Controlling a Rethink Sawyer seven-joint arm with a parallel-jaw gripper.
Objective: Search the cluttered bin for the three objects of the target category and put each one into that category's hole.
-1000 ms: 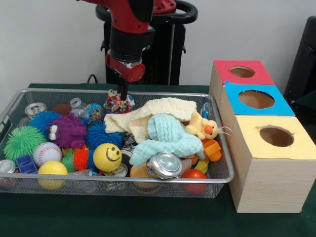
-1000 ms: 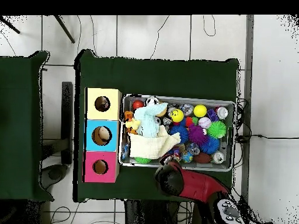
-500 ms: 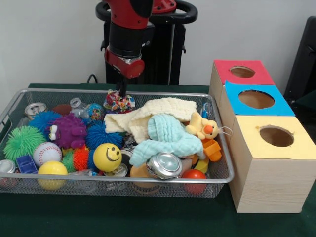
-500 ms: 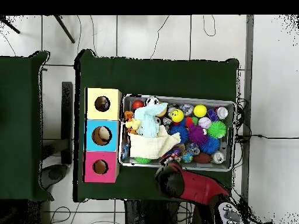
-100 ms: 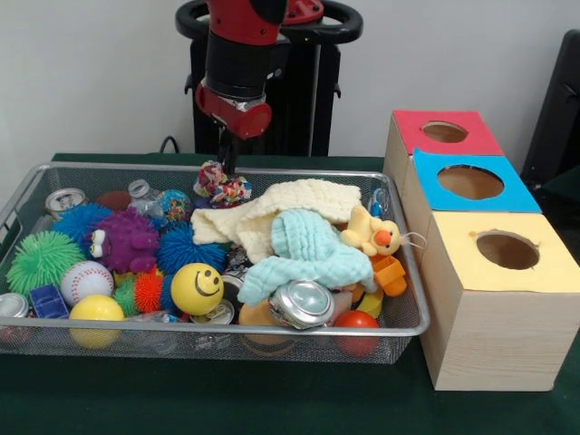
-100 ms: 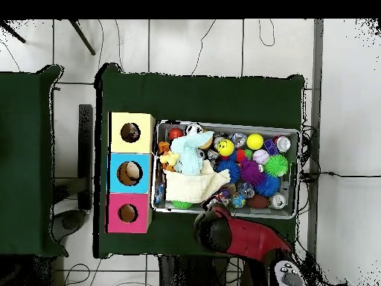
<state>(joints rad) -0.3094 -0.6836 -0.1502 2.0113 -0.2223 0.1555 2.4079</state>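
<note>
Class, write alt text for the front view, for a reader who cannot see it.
A red robot arm's end effector is over a crumpled multicoloured wrapper in a wire bin crowded with balls, cans and cloths. Beside it stands a wooden box with red, blue and yellow holed tops.

1. The red and black arm [image 5: 237, 54] is cut off by the front view's top edge.
2. The claw [image 5: 225, 161] is a thin dark stem over a crumpled multicoloured wrapper [image 5: 221, 186]; whether it grips the wrapper cannot be told.
3. The pale yellow cloth [image 5: 290, 204] and mint green cloth [image 5: 308, 249] hide whatever lies beneath them in the wire mesh bin [image 5: 217, 340].
4. In the overhead view, the arm's red bulk [image 6: 238, 237] covers the claw.
</note>
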